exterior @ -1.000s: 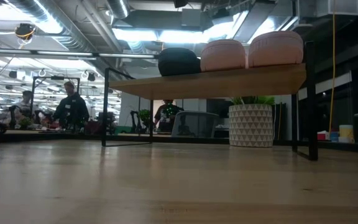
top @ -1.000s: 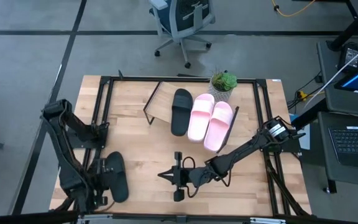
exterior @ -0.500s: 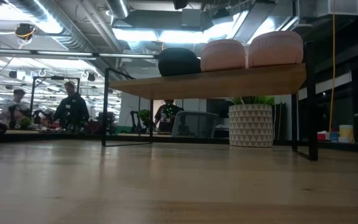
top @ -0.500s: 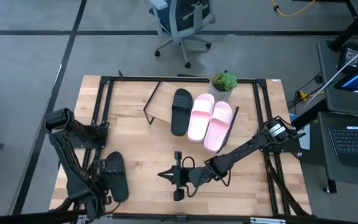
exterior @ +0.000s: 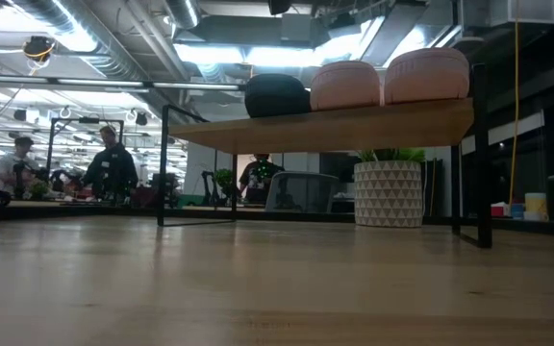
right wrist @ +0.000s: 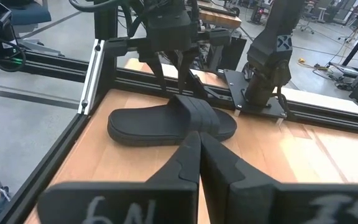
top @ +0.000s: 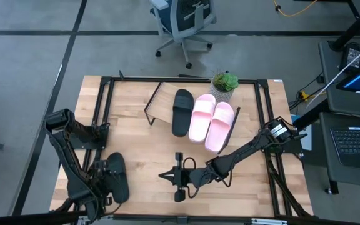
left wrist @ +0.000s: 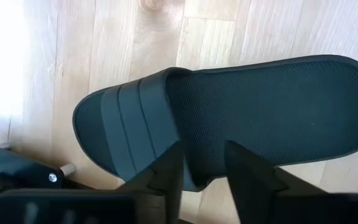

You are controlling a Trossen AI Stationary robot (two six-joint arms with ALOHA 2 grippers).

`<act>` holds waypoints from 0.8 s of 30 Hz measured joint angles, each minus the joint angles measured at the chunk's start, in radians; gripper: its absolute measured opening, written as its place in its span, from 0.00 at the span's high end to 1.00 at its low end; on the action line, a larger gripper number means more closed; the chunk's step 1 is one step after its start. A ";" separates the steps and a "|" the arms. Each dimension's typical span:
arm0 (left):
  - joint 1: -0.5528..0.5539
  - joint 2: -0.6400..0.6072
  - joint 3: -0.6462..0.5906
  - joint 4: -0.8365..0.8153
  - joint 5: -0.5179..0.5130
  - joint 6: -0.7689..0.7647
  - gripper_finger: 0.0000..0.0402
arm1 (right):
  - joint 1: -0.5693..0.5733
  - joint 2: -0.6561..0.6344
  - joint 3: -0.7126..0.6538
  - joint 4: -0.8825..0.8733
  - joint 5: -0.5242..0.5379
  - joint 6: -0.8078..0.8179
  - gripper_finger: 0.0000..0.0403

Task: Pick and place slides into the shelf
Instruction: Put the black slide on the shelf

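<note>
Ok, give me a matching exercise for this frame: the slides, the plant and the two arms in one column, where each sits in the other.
Things:
1. pink slides
2. black slide on the table
3. potted plant
4. right gripper

Places or states:
A. at the table's far edge, beside the shelf
B. side by side on the shelf, next to another black slide
C. at the near left of the table, under the left gripper, jaws partly open above it
D. high over the table's near middle, jaws shut, holding nothing

Pairs: 1-B, 2-C, 3-A, 4-D
</note>
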 joint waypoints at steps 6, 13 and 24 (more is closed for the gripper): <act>0.000 0.000 0.000 0.000 -0.010 -0.002 0.63 | 0.000 0.000 0.000 0.000 0.000 0.000 0.98; 0.001 0.040 0.000 0.000 -0.034 -0.007 0.63 | 0.000 0.000 0.000 0.000 0.000 -0.002 0.98; 0.040 0.119 0.000 -0.089 0.071 -0.003 0.65 | 0.000 0.000 0.000 -0.001 0.000 -0.003 0.98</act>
